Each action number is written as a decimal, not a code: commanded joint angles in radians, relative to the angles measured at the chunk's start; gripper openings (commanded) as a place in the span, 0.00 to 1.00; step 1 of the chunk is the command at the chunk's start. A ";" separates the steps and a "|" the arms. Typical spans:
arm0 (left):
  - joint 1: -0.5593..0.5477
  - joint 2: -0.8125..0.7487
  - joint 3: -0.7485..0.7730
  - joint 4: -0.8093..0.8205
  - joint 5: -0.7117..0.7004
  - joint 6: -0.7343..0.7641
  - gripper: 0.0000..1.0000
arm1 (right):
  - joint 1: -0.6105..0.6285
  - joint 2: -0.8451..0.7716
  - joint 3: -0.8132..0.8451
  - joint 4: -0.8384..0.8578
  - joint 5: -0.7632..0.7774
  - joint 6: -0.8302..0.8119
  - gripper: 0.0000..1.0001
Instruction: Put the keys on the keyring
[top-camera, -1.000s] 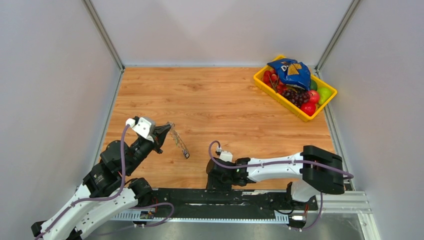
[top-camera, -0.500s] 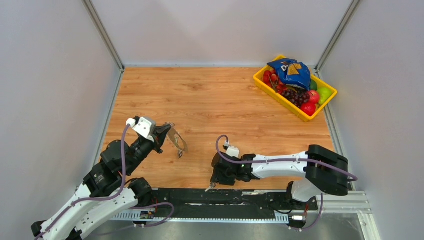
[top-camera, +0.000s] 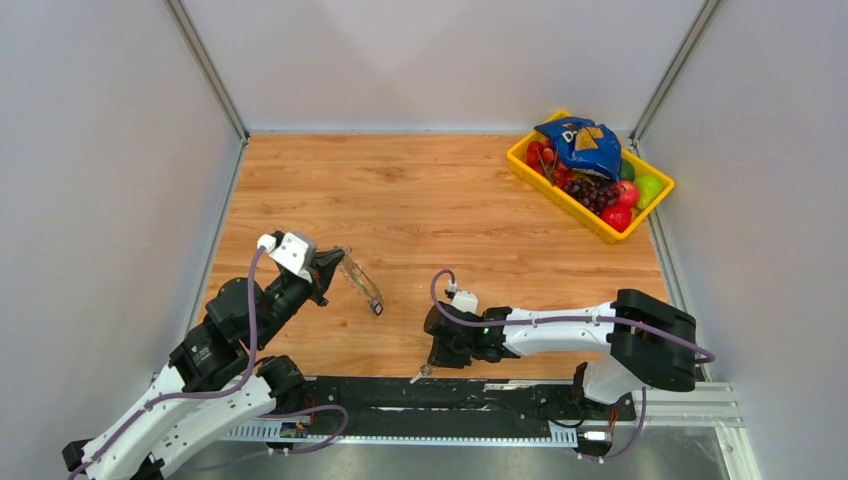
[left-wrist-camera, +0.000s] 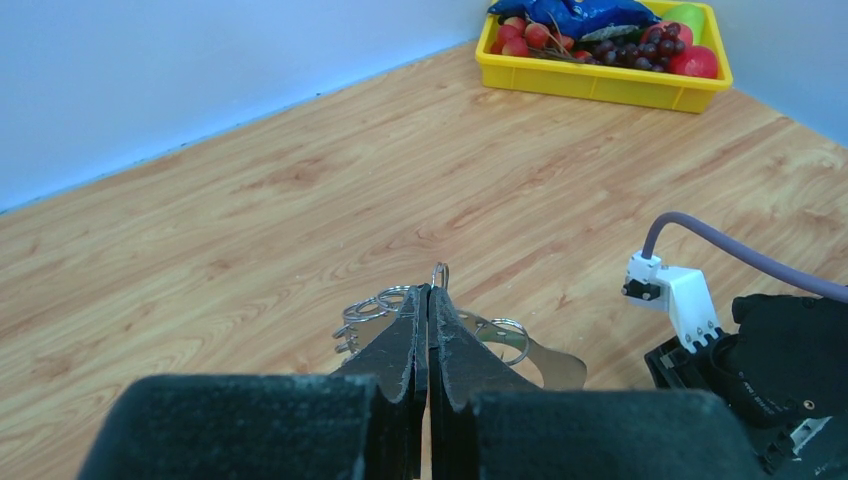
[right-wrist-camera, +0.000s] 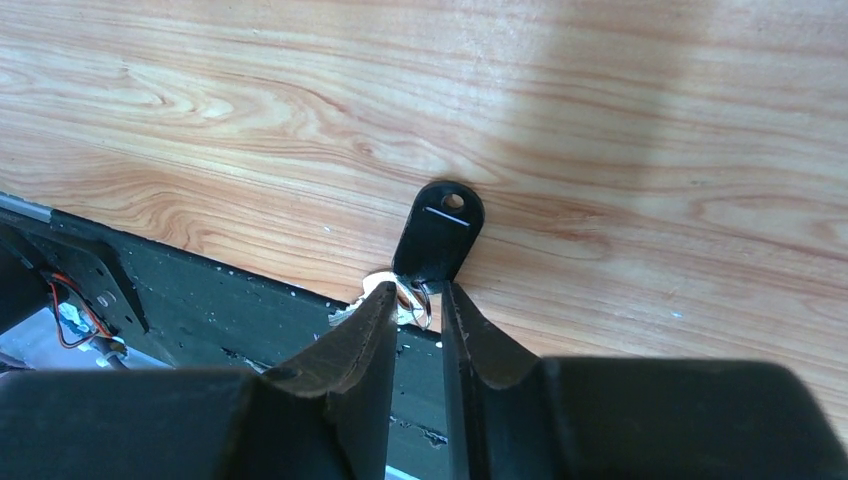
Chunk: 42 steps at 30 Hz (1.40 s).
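The keyring (top-camera: 358, 281) is held off the table (top-camera: 450, 200) by the left end effector (left-wrist-camera: 428, 295), whose fingers (left-wrist-camera: 405, 340) are pressed together on a thin wire loop. In the left wrist view, several small split rings (left-wrist-camera: 366, 309) and a flat silver tag (left-wrist-camera: 545, 362) are seen hanging just beyond the tips.

The right end effector (right-wrist-camera: 418, 290) is positioned low at the near edge of the table, well apart from the left one. Its fingers are nearly closed, and the lower end of a black key tag (right-wrist-camera: 438, 232) with a small ring (right-wrist-camera: 421, 297) is seen between them. A pinch is judged likely, though the contact is partly hidden. A silver key blade can be made out there.

Progress is judged early: 1 key piece appears to be picked up, yet nothing is seen threaded, and the 2 end effectors are not yet brought together. What is already on the hoop cannot be told.

Left to do — the held piece must be carried to the keyring, its loop worked on, and any other keys added. A yellow tray (top-camera: 555, 198) of fruit stands at the far right of the table
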 joint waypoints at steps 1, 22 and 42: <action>-0.003 0.002 0.004 0.075 -0.004 -0.002 0.00 | 0.008 -0.021 0.017 0.015 -0.010 -0.008 0.24; -0.002 0.000 0.004 0.073 -0.007 -0.002 0.00 | 0.031 -0.011 0.027 0.042 0.009 -0.038 0.00; -0.002 0.065 0.068 0.040 0.075 0.041 0.00 | 0.054 -0.375 0.199 0.031 0.189 -0.734 0.00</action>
